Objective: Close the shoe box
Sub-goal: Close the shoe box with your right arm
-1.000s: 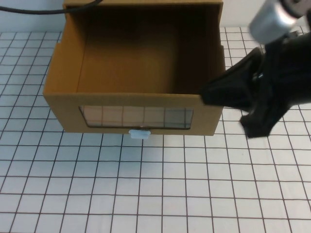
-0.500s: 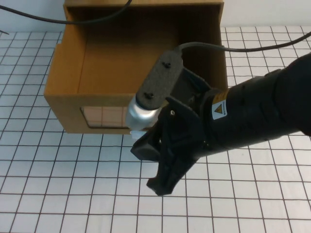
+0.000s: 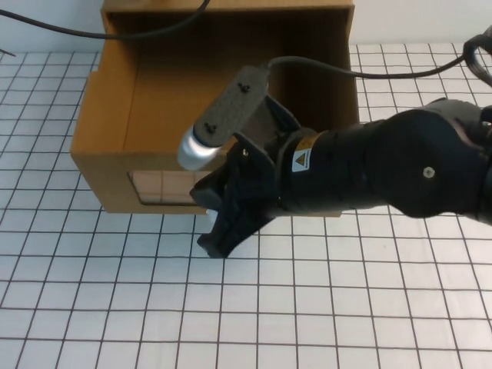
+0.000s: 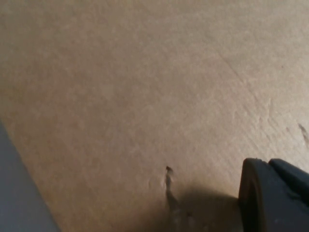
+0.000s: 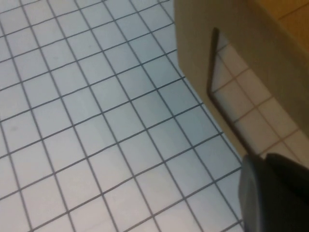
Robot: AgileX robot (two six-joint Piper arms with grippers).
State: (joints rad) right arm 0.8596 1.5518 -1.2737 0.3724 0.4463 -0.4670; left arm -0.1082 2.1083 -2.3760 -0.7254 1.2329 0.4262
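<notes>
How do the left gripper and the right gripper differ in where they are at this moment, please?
The right gripper hangs low in front of the shoe box, by its clear window, over the grid table. The left gripper is absent from the high view; its wrist camera shows only plain cardboard close up. Both sit near the box.

— Boxes on the counter (image 3: 92, 307)?
— One shoe box (image 3: 108, 115), open-topped, with one clear window (image 3: 161, 187).
— Arms?
— One right pincer (image 3: 219, 223) at the box front; one left pincer (image 4: 270, 193) tip against cardboard.
— Cables?
— Two.
</notes>
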